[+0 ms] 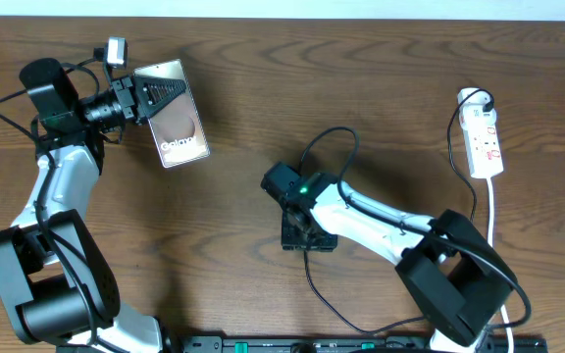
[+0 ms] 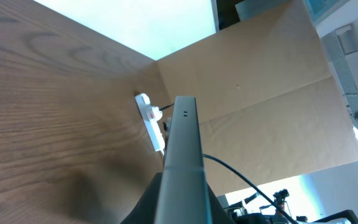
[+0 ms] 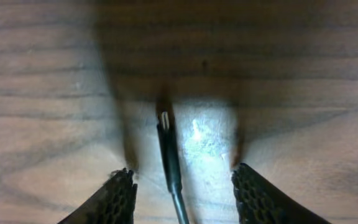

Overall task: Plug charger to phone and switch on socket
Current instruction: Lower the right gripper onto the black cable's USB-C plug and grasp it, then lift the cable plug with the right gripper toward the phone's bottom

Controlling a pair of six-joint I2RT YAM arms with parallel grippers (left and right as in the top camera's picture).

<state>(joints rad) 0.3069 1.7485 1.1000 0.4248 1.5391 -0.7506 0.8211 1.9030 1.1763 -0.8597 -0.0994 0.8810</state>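
The phone [image 1: 180, 133] is held up off the table at the far left, screen up, "Galaxy" text at its near end. My left gripper [image 1: 158, 96] is shut on its far end. In the left wrist view the phone [image 2: 182, 143] shows edge-on, rising from my left gripper [image 2: 180, 199]. The charger's plug tip [image 3: 166, 146] lies flat on the table between the open fingers of my right gripper [image 3: 184, 173], touching neither. Overhead, the right gripper [image 1: 307, 235] points down at mid table, and the charger cable [image 1: 324, 294] trails toward the front edge. The socket [image 1: 485, 137] lies at the far right.
The socket also shows in the left wrist view [image 2: 149, 121], near a cardboard wall [image 2: 260, 81]. Its white lead [image 1: 494, 211] runs down the right side. A black bar [image 1: 361, 343] runs along the table's front edge. A thicker robot cable [image 1: 336, 137] loops above the right wrist.
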